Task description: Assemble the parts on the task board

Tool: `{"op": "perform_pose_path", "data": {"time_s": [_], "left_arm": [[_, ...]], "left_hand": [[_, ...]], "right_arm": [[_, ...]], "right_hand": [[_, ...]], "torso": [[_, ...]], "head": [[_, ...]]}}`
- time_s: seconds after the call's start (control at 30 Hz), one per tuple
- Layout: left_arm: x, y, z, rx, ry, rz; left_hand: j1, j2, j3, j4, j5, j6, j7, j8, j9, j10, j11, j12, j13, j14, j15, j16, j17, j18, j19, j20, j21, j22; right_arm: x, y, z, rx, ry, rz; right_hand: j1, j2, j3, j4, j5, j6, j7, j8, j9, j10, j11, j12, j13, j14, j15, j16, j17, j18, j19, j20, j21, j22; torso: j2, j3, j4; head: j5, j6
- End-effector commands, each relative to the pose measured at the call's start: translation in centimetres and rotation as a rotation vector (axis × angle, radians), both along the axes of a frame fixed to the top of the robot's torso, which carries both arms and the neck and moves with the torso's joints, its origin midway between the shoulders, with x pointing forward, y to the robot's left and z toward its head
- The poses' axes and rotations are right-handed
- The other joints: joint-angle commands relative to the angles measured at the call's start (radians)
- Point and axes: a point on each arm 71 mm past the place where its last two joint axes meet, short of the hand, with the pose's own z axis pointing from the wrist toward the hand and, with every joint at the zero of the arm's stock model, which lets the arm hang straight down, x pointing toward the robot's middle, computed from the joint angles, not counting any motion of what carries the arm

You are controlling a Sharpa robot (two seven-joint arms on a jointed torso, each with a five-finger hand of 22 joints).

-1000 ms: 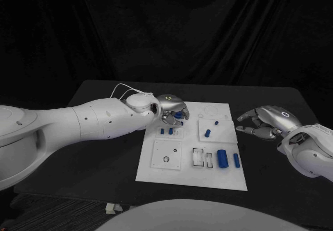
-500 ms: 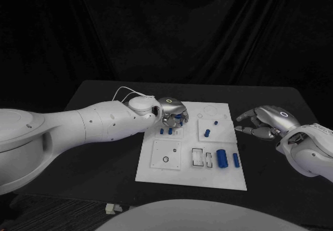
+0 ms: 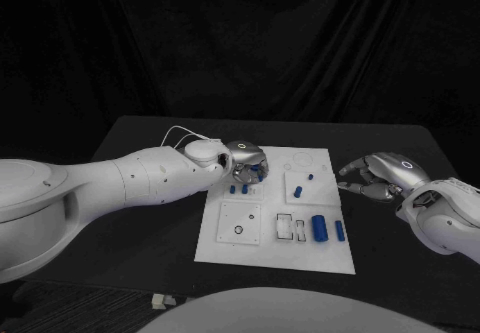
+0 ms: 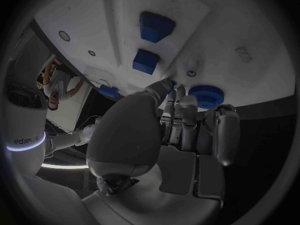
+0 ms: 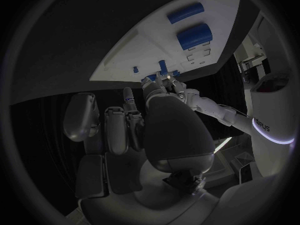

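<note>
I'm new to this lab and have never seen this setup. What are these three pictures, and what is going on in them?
It is a two-armed robot at a black table, each white arm ending in a silver hand. One picture looks down from the robot's head; the two round ones come from cameras at its wrists, behind each hand.

On the table lies a white task board with small blue parts: two cylinders lying near its right edge and small pegs farther back.

The left hand is down over the board's far left corner, its fingers close to a blue round part; whether it grips anything I cannot tell. The right hand hovers beside the board, fingers curled, holding nothing.
</note>
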Motion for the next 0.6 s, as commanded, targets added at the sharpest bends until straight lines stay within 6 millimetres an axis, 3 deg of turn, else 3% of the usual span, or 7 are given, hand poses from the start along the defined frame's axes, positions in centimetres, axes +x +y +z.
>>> {"op": "perform_pose_path", "data": {"time_s": [0.03,0.37,0.6], "left_arm": [[-0.11,-0.21,-0.07,-0.006,-0.002,-0.011],[-0.38,-0.23,0.12,-0.039,-0.026,-0.048],[-0.48,-0.08,0.32,-0.06,-0.048,-0.063]], "left_hand": [[0.002,0.009,0.01,-0.002,0.008,0.015,0.001,0.009,0.001,0.014,0.0,-0.007,-0.007,-0.007,-0.002,-0.005,-0.007,0.001,0.008,0.002,0.004,0.213],[-0.001,0.029,0.013,-0.016,0.021,0.141,0.0,0.058,0.024,0.153,-0.018,0.005,-0.02,0.013,-0.013,0.0,-0.032,-0.012,0.043,0.0,0.049,0.229],[-0.014,0.031,0.007,-0.018,0.043,0.165,-0.001,0.063,0.029,0.19,-0.021,-0.019,-0.038,0.018,-0.014,-0.009,-0.055,-0.015,0.051,0.0,0.06,0.234]], "right_arm": [[-0.06,-0.01,-0.02,0.002,-0.011,0.0],[-0.07,0.05,-0.13,0.002,-0.009,0.001],[-0.09,0.1,-0.18,0.002,-0.008,0.002]], "right_hand": [[0.004,0.006,0.0,0.007,0.007,0.005,-0.001,-0.005,-0.001,0.051,-0.002,-0.006,0.185,0.073,0.001,-0.007,0.114,0.012,-0.007,0.0,-0.004,0.154],[0.005,0.007,0.001,0.007,0.007,0.006,-0.001,-0.005,-0.001,0.052,-0.002,-0.004,0.187,0.073,0.001,-0.006,0.115,0.011,-0.007,0.0,-0.002,0.154],[0.005,0.007,0.001,0.007,0.007,0.006,-0.001,-0.005,-0.001,0.052,-0.002,-0.004,0.187,0.073,0.001,-0.006,0.115,0.011,-0.007,0.0,-0.002,0.154]], "torso": [[0.0,0.0001,0.0],[0.0,0.0006,0.0012],[0.0,0.0006,0.002]], "head": [[-0.001,0.0],[-0.002,0.0],[0.001,0.0]]}}
